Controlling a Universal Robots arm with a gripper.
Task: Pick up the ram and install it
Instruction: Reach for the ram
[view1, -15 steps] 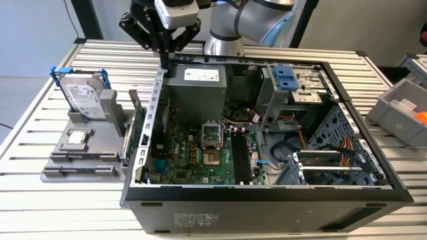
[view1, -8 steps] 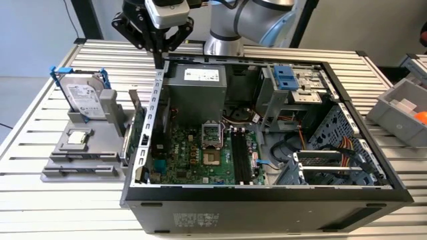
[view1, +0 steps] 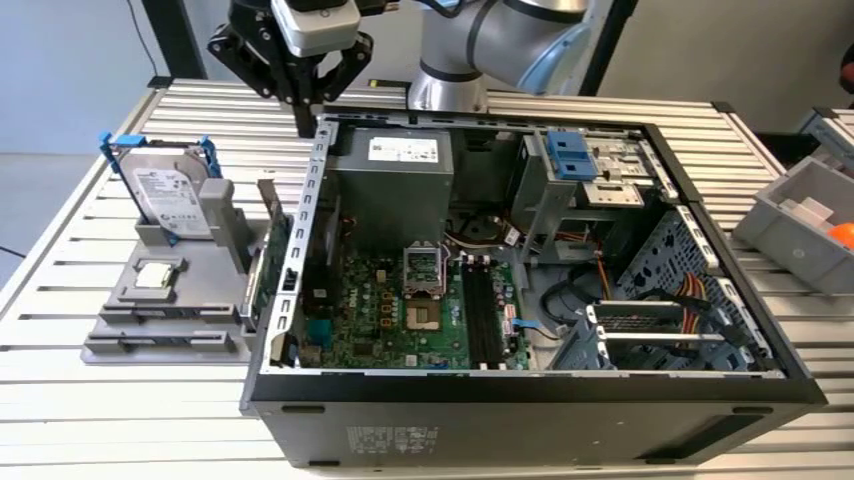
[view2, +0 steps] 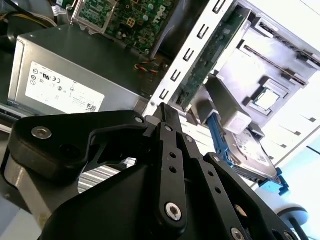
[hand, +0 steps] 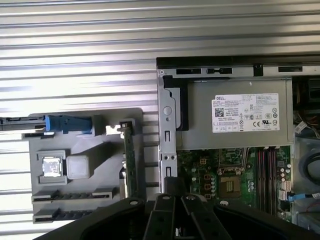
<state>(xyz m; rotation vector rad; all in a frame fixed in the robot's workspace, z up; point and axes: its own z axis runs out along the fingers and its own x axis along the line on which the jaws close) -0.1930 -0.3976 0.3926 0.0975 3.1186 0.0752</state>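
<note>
Gripper (view1: 310, 122) clenched shut, looking empty, hovers right above the case wall (view1: 315, 200), so a straight drop could clip it.

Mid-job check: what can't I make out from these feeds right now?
1. Whether the grey holder's front slots hold the ram: too small, exterior view.
2. Motherboard: partly covered by the tool, first wrist view.
3. Grey bin: cut off by the exterior view's right edge.
</note>
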